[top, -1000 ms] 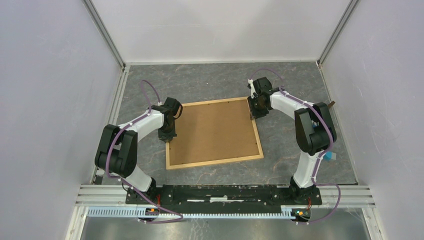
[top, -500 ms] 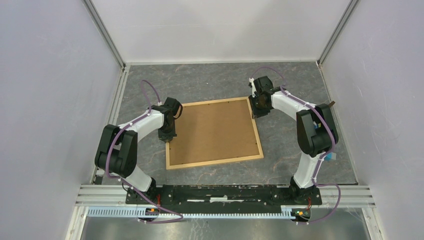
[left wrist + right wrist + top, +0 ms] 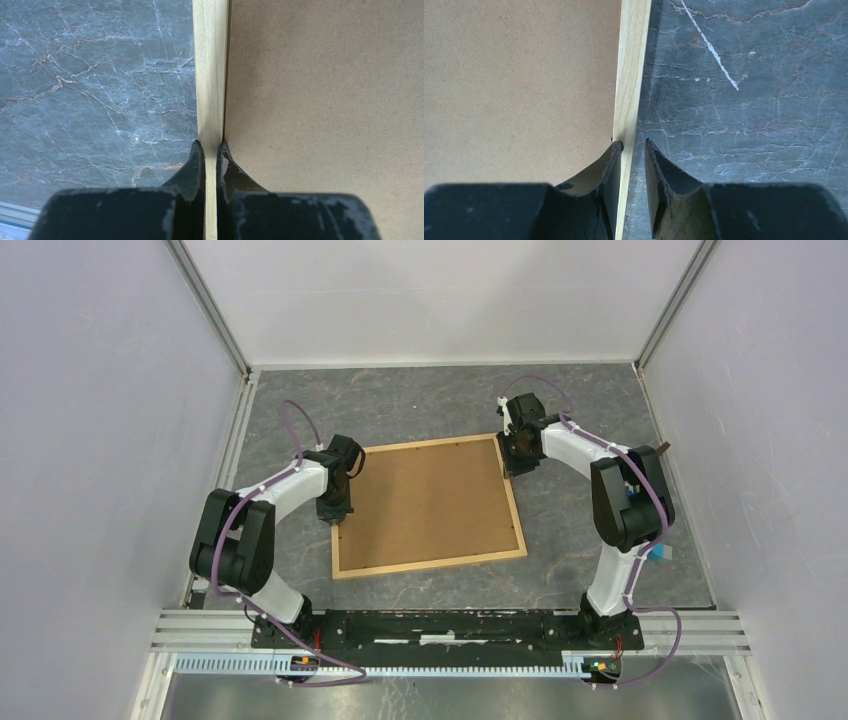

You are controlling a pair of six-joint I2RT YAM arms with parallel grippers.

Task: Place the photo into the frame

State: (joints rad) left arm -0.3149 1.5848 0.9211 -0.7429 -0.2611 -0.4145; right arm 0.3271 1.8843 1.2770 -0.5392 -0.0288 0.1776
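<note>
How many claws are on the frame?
2. The left claw is shut on the left rail of the frame; the right claw straddles the right rail near the far corner, slightly open.

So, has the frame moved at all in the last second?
No. The frame lies where it did, its near edge at the same gap from the base rail and its corners unchanged.

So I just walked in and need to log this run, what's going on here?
Two robot arms are working on a wooden frame lying back side up on the table, with a brown backing board filling it. The left gripper is shut on the frame's left rail. The right gripper straddles the right rail near the far corner, jaws open with a gap on the outer side. The photo isn't visible from here.
</note>
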